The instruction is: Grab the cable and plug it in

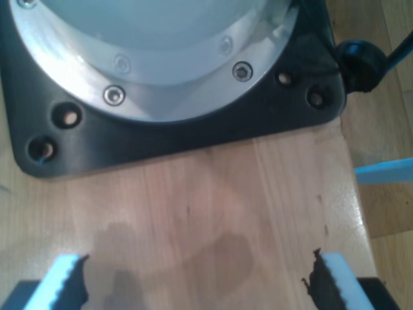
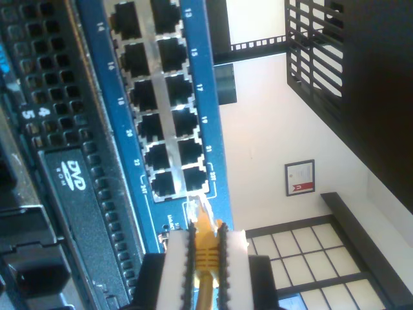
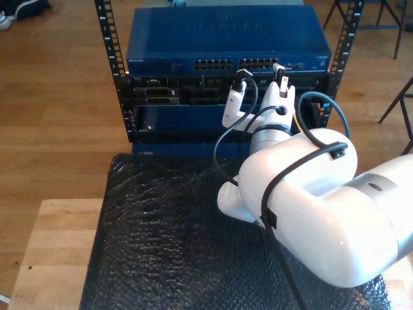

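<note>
My second gripper point(image 2: 205, 257) is shut on the yellow cable point(image 2: 206, 248) just behind its clear plug point(image 2: 195, 210). The plug's tip sits at the face of the blue network switch point(image 2: 122, 123), right beside the last pair of ports point(image 2: 177, 177) and outside them. In the exterior view this gripper point(image 3: 280, 76) is up against the switch's port row point(image 3: 258, 64), and a stretch of yellow cable point(image 3: 296, 121) hangs behind the wrist. My first gripper point(image 1: 200, 281) is open, with nothing between its fingers point(image 1: 64, 279), over a wooden tabletop point(image 1: 213, 200).
The switch point(image 3: 226, 39) sits in a black rack point(image 3: 110, 58) above other units, one marked DVD point(image 2: 74, 174). A black bubbled mat point(image 3: 161, 226) covers the table in front. An arm's black base plate point(image 1: 193, 129) lies ahead of my first gripper. The table edge point(image 1: 358, 194) is close by.
</note>
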Robot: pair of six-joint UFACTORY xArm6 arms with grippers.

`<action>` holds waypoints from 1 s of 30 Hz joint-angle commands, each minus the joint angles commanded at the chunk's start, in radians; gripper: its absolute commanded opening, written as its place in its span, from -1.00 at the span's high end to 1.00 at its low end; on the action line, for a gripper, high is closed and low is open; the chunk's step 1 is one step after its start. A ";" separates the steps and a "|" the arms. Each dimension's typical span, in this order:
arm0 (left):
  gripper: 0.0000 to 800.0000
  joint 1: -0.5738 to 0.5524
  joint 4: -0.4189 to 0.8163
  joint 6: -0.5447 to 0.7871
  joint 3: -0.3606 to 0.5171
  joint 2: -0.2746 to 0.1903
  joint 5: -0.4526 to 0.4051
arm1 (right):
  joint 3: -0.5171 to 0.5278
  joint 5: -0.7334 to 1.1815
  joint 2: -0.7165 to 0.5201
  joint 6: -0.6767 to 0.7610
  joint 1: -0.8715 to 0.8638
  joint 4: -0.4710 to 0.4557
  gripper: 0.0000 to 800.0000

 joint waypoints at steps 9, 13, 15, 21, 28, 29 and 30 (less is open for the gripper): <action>-1.00 0.000 0.000 0.000 0.000 0.000 0.000 | 0.000 -0.002 0.005 -0.018 0.000 0.000 1.00; -1.00 0.000 0.000 0.000 0.000 -0.002 -0.002 | 0.000 -0.005 0.005 -0.017 -0.002 -0.002 1.00; -1.00 0.000 0.000 0.000 0.000 -0.002 0.000 | 0.000 -0.005 0.005 -0.017 -0.002 -0.003 1.00; -1.00 0.000 0.000 0.000 0.000 -0.002 -0.002 | -0.003 -0.002 0.006 -0.015 -0.002 -0.003 1.00; -1.00 0.000 0.000 0.000 0.000 0.000 -0.002 | -0.008 -0.002 0.009 -0.015 -0.003 -0.005 1.00; -1.00 0.000 0.000 0.000 0.000 -0.002 0.000 | -0.014 -0.002 0.012 -0.015 -0.003 -0.005 1.00; -1.00 0.000 0.000 0.000 0.000 0.000 -0.002 | -0.021 -0.002 0.020 -0.015 -0.003 -0.005 1.00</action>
